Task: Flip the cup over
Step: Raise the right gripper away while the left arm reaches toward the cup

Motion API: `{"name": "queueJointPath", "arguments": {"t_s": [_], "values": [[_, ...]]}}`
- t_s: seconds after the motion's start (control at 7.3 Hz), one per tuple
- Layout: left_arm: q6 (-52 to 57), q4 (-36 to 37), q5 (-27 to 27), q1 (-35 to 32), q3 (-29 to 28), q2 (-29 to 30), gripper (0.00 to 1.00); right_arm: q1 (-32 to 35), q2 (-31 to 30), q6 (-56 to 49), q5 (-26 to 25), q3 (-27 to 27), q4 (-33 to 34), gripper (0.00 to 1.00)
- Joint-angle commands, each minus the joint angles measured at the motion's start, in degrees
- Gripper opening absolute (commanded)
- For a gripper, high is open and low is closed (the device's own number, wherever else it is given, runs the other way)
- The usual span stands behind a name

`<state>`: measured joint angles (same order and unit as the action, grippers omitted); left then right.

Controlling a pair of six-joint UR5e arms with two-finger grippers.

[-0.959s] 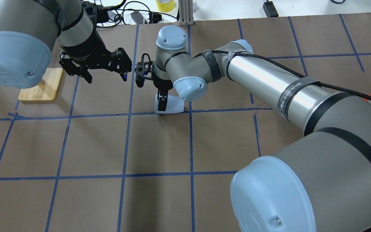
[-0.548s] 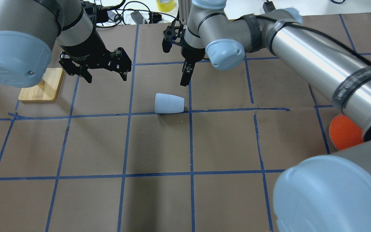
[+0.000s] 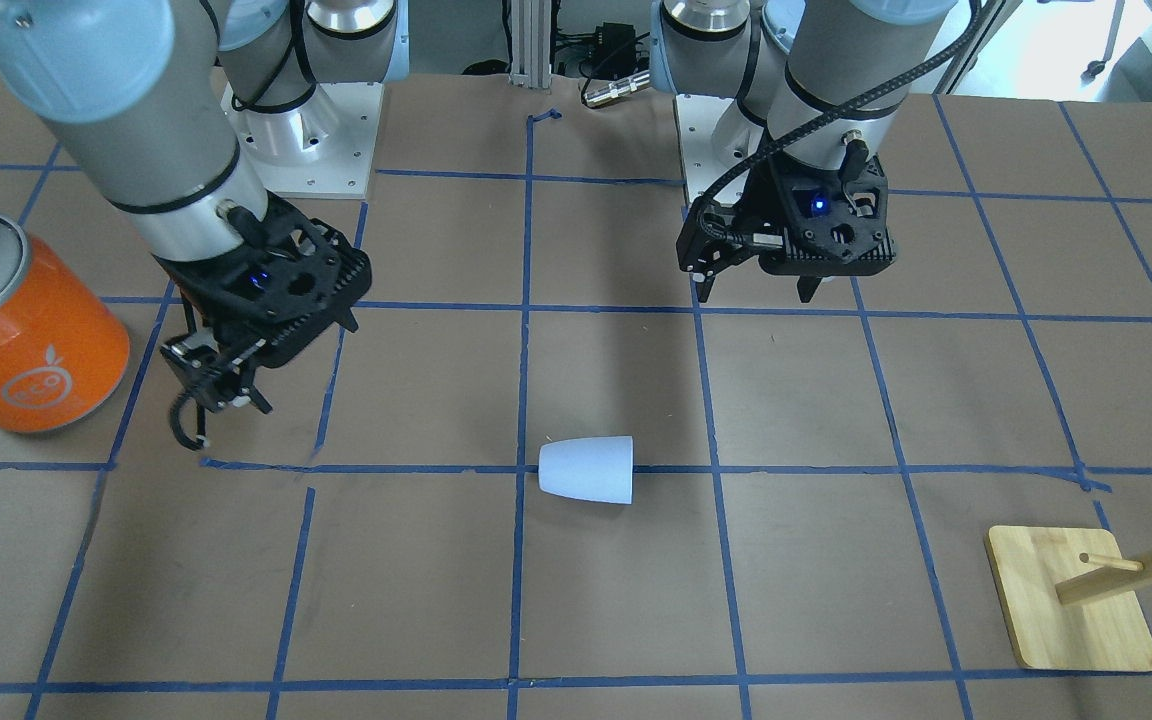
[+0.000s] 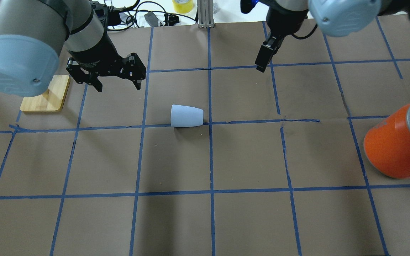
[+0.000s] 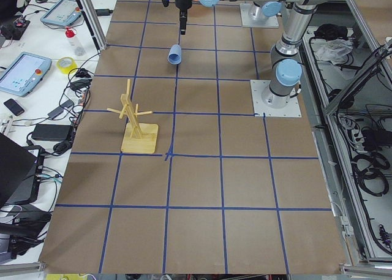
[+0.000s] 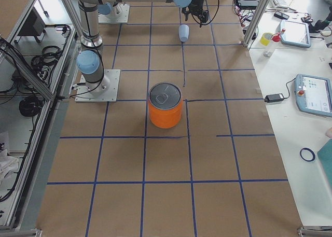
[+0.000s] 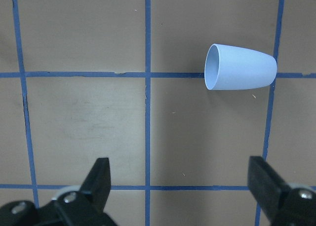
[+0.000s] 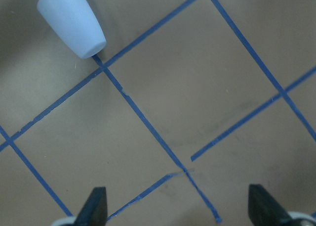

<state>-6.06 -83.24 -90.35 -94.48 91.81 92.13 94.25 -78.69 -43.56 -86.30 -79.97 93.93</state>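
The small pale blue-white cup [image 4: 187,115] lies on its side on the brown table, near a blue tape crossing, with its mouth toward the left arm's side. It also shows in the front view [image 3: 586,470], the left wrist view [image 7: 241,67] and the right wrist view [image 8: 71,21]. My left gripper [image 4: 117,83] is open and empty, held above the table beyond and left of the cup. My right gripper [image 4: 261,67] is open and empty, raised far to the cup's right; it also shows in the front view [image 3: 211,410].
A big orange can [image 4: 393,149] with a silver top stands at the right edge. A wooden stand [image 4: 46,94] with pegs sits at the left, beside the left arm. Cables, a yellow tape roll [image 4: 182,5] and a metal post [image 4: 205,14] line the far edge.
My right gripper, which was down on the cup a second ago, has risen and swung away to the far right. The cup stays on its side. The left arm has not moved.
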Motion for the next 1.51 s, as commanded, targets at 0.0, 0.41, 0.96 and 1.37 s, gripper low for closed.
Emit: {"name": "queueJointPath", "arguments": {"t_s": [0.0, 0.41, 0.96, 1.37], "values": [[0.0, 0.0, 0.1, 0.0, 0.0, 0.5, 1.0, -1.3, -2.9, 23.5, -2.6, -0.4, -2.5, 1.0], [0.5, 2.3, 1.3, 4.5, 0.2, 4.2, 1.0, -3.5, -2.9, 50.5, -5.4, -1.6, -4.2, 1.0], [6.0, 11.5, 16.4, 7.3, 6.7, 8.9, 1.0, -3.7, -6.9, 55.1, -5.4, -6.1, -7.1, 0.99], [6.6, 15.5, 19.9, 7.3, 9.8, 10.7, 1.0, -3.6, -9.0, 54.4, -6.0, -11.1, -0.4, 1.0]]}}
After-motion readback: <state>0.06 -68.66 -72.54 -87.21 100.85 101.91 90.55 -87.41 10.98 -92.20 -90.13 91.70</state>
